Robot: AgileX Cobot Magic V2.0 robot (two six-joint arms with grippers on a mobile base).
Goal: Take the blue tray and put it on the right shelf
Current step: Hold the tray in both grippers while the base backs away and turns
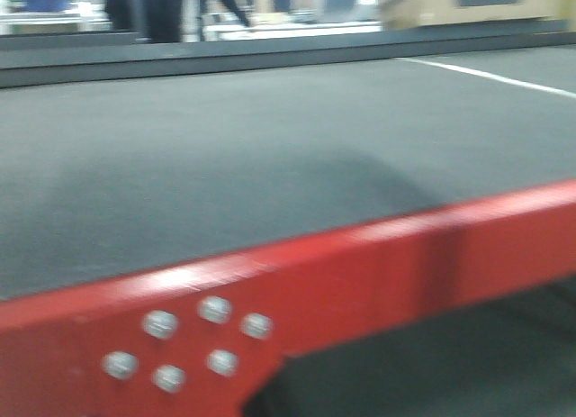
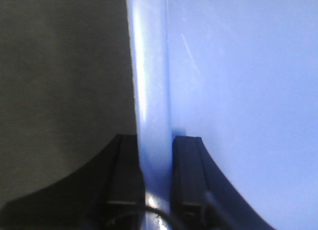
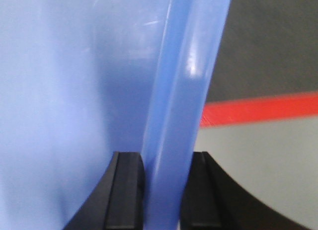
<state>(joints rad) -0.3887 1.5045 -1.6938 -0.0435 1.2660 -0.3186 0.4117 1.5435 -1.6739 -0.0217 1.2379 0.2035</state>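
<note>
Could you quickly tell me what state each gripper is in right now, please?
The left gripper is closed on the rim of the blue tray.
The right gripper is also closed on the blue tray's rim.

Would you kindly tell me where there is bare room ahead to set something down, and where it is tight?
The dark tabletop is bare from the red front beam to its far edge. It is tight only at the blue tray, whose lip fills the jaws of the left gripper and the right gripper.
</note>
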